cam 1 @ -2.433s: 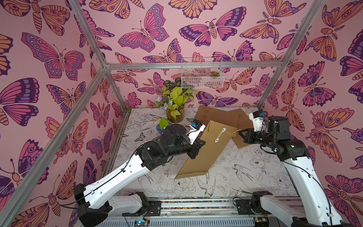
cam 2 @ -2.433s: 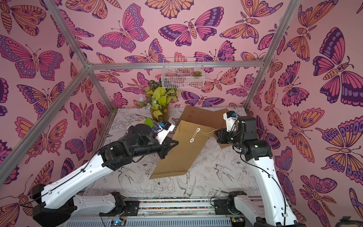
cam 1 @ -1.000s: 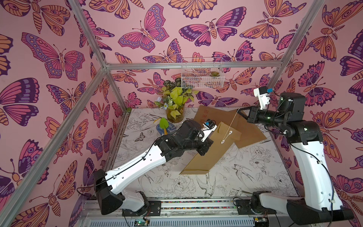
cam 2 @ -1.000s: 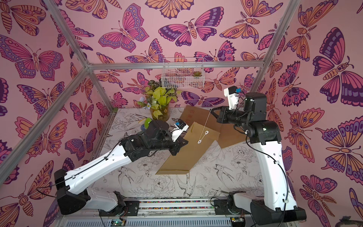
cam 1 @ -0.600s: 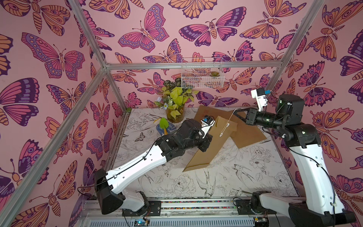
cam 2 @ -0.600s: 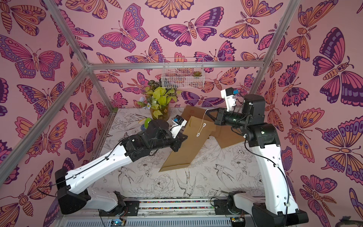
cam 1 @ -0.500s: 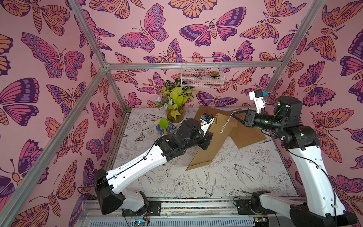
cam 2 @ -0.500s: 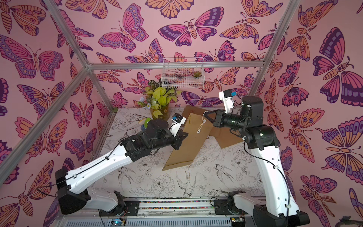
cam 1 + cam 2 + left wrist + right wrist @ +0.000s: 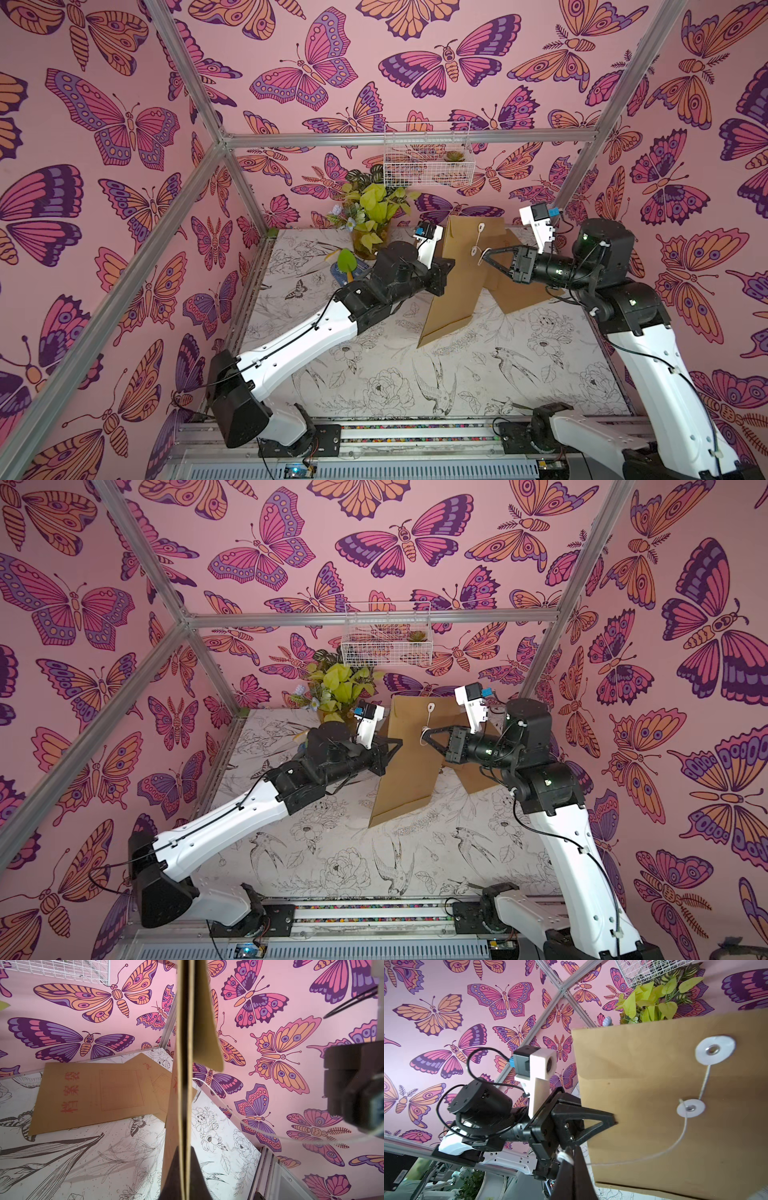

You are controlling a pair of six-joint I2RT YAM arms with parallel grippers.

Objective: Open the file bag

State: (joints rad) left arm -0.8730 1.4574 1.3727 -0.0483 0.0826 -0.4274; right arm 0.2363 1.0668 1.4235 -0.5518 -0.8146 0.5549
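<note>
Left gripper [image 9: 451,264] is clamping hard on the edge of the file bag [image 9: 455,291], holding it upright at centre frame in both top views, its lower corner hanging in the air above the table [image 9: 374,374]. Right gripper [image 9: 484,254], jaws pressed together, is pinching the white string [image 9: 683,1132], which is trailing slack from the lower paper button [image 9: 691,1108] on the bag's face. Right of centre behind it, spare file bags [image 9: 93,1093] are lying flat, and a leafy plant [image 9: 372,208] is standing at upper centre.

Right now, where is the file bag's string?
In a top view, the string runs down the raised file bag into the shut right gripper, at the back.
</note>
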